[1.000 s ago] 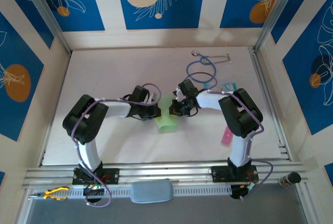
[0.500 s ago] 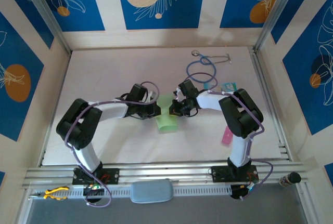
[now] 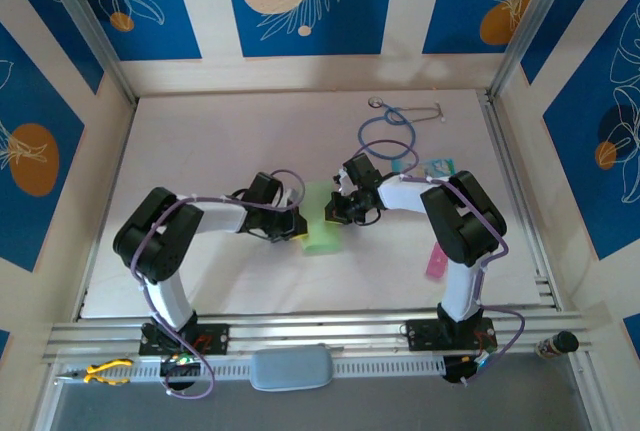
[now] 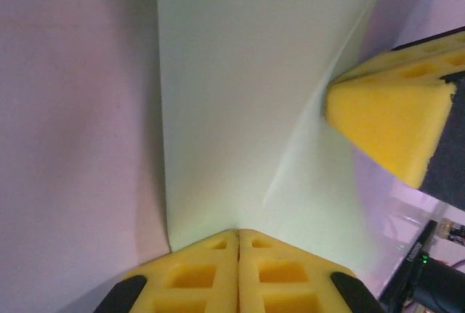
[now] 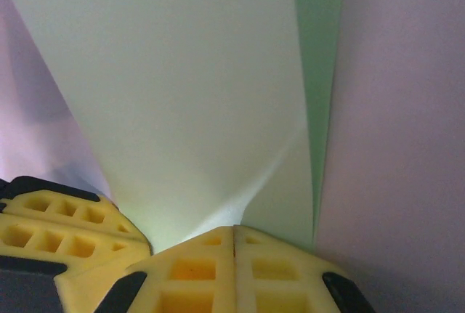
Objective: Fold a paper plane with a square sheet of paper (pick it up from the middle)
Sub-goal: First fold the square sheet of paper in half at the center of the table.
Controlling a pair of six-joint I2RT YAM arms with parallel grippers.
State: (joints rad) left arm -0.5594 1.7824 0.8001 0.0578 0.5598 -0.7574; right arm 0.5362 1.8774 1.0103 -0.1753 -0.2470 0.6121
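We have the left gripper (image 4: pixel 238 234) with its pads pressed together at the left edge of the square sheet of paper (image 4: pixel 240 88). We cannot tell whether paper is nipped between them or only pushed down. The right gripper (image 5: pixel 234 229) is clamped on a raised fold of the sheet, and the ridge runs straight into the seam between its pads. The sheet lies mid-table between the two grippers, partly creased and not yet a plane.

We judge the step to be setting a crease. We should keep the right grip firm as an anchor and run the left pads flat along the fold line. We should also avoid tugging sideways, since thin paper skews or tears easily. Beyond the sheet, the stethoscope (image 3: pixel 388 136) lies well apart and needs no care.

Against a second ago, the left arm has tucked in and its gripper sits nearer along the sheet's left edge. The right arm looks unchanged.
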